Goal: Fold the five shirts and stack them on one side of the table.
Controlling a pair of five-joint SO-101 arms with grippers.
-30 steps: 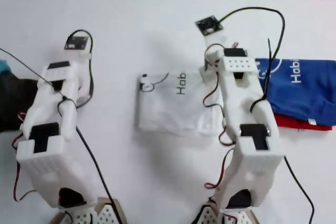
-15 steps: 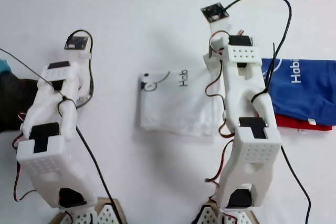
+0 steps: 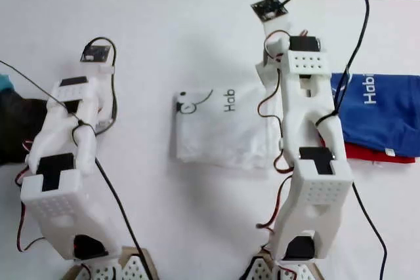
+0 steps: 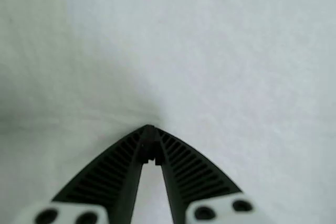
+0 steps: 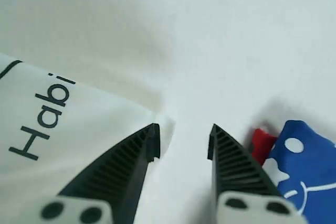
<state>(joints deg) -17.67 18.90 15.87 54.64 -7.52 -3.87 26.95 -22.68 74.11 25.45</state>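
The white shirt (image 3: 220, 129) is seen folded into a rectangle near the middle of the table (image 3: 184, 24). Its far, near and left edges are free, and its right edge is covered by the right arm (image 3: 305, 122). At the right side of the table the blue shirt (image 3: 384, 113) is laid on the red shirt (image 3: 377, 152), so that a narrow strip of red is left showing along the near edge. A dark cloth (image 3: 16, 126) is cut off by the left border of the high view, just beside the left arm (image 3: 65, 142).

The right gripper (image 5: 184, 140) is held moderately open. One finger (image 5: 134, 156) is placed at the corner of the white shirt (image 5: 63, 129). The other finger is held over bare table, close to the red shirt (image 5: 260, 142) and the blue shirt (image 5: 304, 166). A band of bare table is kept between the white corner and the red edge.

The left gripper (image 4: 150, 142) is closed, its tips touching each other over plain white table.

Wide open room is offered across the far part of the table, and also between the two arms on the near side of the white shirt.
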